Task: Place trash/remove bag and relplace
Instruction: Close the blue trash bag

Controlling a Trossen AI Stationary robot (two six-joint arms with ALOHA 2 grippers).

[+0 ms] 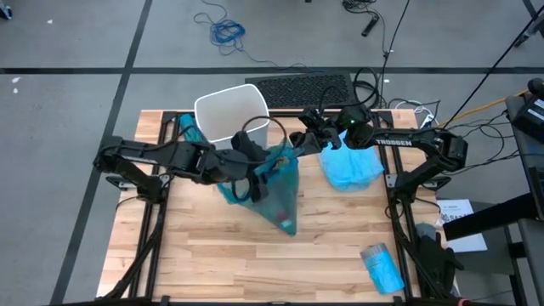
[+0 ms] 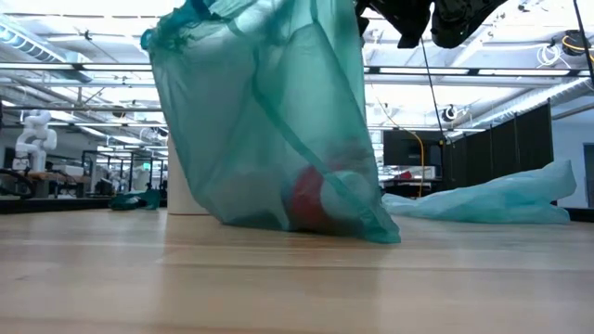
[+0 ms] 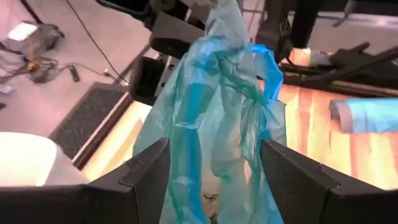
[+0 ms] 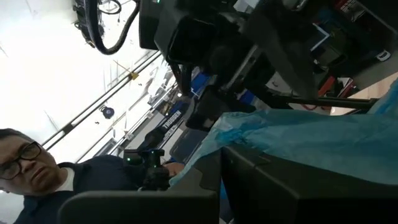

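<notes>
Teal bag point(image 2: 269, 121) between the left fingers point(image 3: 146, 171), spread apart; right fingers together on its top, red trash point(image 2: 311, 199) clearest in low view

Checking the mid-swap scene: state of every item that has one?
full teal bag: out of the bin, bottom on the table, top held up, trash inside
white bin: upright, no liner visible
loose blue bag: crumpled flat on the table
blue bag roll: lying near the table's front right corner
left gripper: open, fingers either side of the bag's neck
right gripper: shut on the bag's top
</notes>
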